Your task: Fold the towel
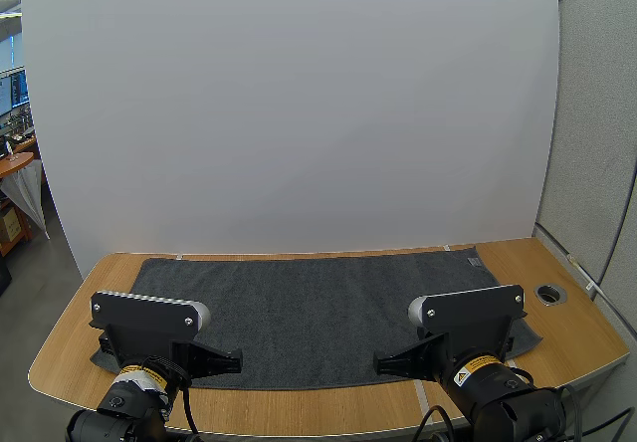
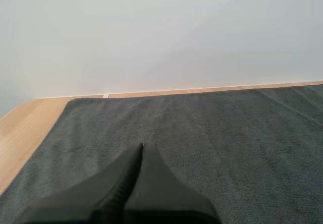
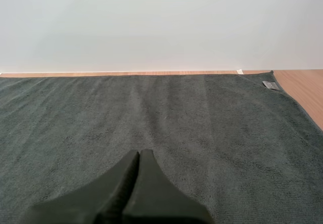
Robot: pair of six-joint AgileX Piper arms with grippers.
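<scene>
Two empty claws, pinched closed (left claw (image 1: 235, 362) lower left, right claw (image 1: 379, 364) lower right), sit over near edge of towel (image 1: 318, 303) lying flat on bench (image 1: 68, 354), long axis L-R, stretching fwd from both.

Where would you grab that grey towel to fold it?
Probably its two near corners, from above, one per gripper. The towel lies flat and spread on the table, its near edge closest to the left gripper and right gripper.

Towel (image 1: 318, 303) lies flat on counter (image 1: 567, 337), spanning left to right. Left gripper (image 2: 142, 147) over towel's near left part, right gripper (image 3: 139, 153) over near right. Tag (image 3: 270, 85) at towel's far right corner.
</scene>
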